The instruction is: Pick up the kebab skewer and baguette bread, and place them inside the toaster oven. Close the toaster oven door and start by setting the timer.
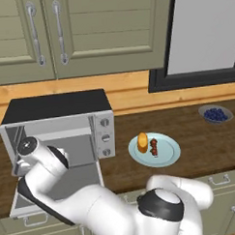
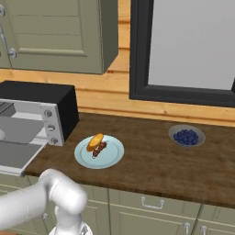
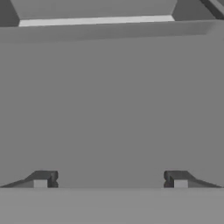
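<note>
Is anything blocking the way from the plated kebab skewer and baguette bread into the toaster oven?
Nothing visible does. The toaster oven door is folded down, the toaster oven cavity is open, and the kebab skewer and baguette bread lie uncovered on the plate beside it.

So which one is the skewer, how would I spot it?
Find the open toaster oven on the wooden counter; to its right sits a pale blue plate. The skewer is the thin dark red stick there, beside the stubby orange baguette.

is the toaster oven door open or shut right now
Open. The toaster oven door is folded down flat in front of the toaster oven, leaving its grey interior exposed; the arm reaches over it.
</note>
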